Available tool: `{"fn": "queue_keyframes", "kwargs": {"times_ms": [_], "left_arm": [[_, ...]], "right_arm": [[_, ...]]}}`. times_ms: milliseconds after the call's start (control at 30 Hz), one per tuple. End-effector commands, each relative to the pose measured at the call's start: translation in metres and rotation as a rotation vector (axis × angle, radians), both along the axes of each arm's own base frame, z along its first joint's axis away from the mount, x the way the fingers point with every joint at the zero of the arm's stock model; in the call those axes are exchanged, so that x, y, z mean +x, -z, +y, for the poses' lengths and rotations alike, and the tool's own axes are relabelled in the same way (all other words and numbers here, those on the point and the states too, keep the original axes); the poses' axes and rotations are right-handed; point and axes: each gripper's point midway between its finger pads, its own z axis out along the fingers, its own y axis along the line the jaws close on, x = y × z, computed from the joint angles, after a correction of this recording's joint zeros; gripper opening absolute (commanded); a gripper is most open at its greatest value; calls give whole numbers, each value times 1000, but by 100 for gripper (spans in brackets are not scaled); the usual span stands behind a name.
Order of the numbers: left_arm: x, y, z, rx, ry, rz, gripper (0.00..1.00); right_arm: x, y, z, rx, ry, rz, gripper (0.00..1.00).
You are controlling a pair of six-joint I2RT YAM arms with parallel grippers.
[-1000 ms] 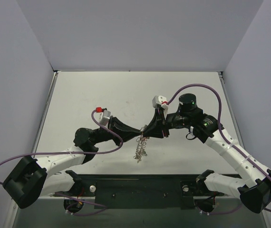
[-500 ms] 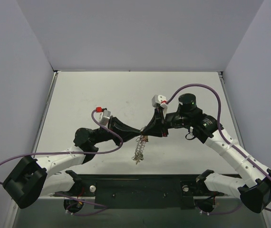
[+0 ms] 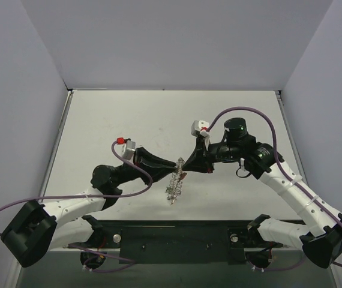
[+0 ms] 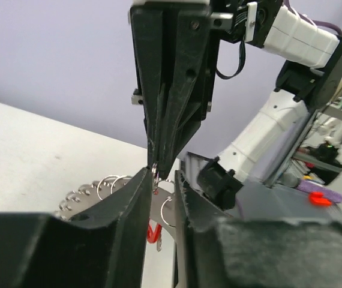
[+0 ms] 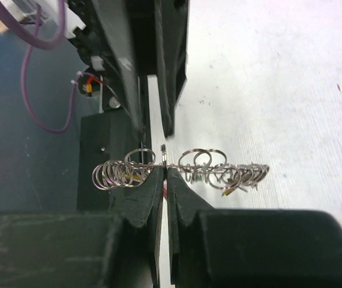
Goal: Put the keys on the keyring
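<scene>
Keyring (image 3: 174, 185) update from the middle of the counter (image 3: 129, 114): it's up in the air, hanging in a tilted line right under the spot where my two grippers meet nose to nose. Its lower end dangles toward the near edge.

My right gripper (image 5: 164, 174) is the clear one. On its wrist camera the fingers are squeezed nearly together with only a sliver of gap, and one wire loop of the keyring stands pinched between the tips. The rest of the coil fans out to both sides of that pinch, a bunch of loops on each side.

My left gripper (image 4: 161, 180) is trickier. Its fingers are close together with a slim gap, and a small loop sits right at the tips, but I honestly can't tell if it's clamped or just sitting there. On that camera the right gripper comes down from above, its tips almost touching mine.

As for the keys (image 5: 228, 190), a few small ones hang off the coil, and a red-headed key (image 4: 153, 231) dangles just below my left fingertips. Which loop each one hangs from is too small to make out.
</scene>
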Motion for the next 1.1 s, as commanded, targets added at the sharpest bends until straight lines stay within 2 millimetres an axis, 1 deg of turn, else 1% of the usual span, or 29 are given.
{"fn": "queue_keyframes", "kwargs": {"times_ms": [0,33,67,100,133,167,200,233,267,367,433,533,633,667,700,767,867,1067], "left_arm": [[-7,-56,28,-177,-109,-181,39],[-2,-47,25,-136,-121,-149,43],[-2,-49,27,-126,-139,-173,49],[3,-36,24,-67,-144,-138,51],[1,-41,26,-59,-155,-178,52],[3,-31,23,-10,-154,-156,52],[3,-36,24,-7,-165,-187,53],[4,-26,21,44,-156,-159,54],[5,-28,20,68,-163,-196,54],[6,-14,9,189,-111,-189,54],[9,-4,0,240,-83,-202,53],[6,-1,-12,272,-58,-267,50],[4,3,-29,307,-52,-336,49],[3,7,-33,327,-44,-339,48],[3,5,-39,331,-43,-359,47],[2,9,-47,344,-30,-364,43],[0,8,-54,333,-25,-377,40],[2,19,-65,368,-29,-388,35]], "right_arm": [[5,3,-18,-97,38,-51,0],[3,6,-21,-116,33,-52,0],[4,9,-23,-132,38,-54,0],[2,12,-25,-148,30,-59,0],[3,15,-27,-166,29,-64,0],[3,16,-29,-179,30,-64,0],[5,19,-31,-198,34,-72,0],[5,20,-32,-212,35,-72,0],[5,23,-36,-244,34,-83,0],[4,28,-44,-306,8,-121,0],[1,32,-50,-355,-19,-146,0],[0,37,-57,-422,-48,-175,0],[1,39,-59,-446,-59,-185,0],[1,40,-59,-453,-66,-185,0],[1,39,-59,-454,-66,-187,0],[2,39,-60,-460,-70,-190,0],[2,39,-60,-462,-73,-193,0],[1,38,-59,-458,-78,-192,0]]}}
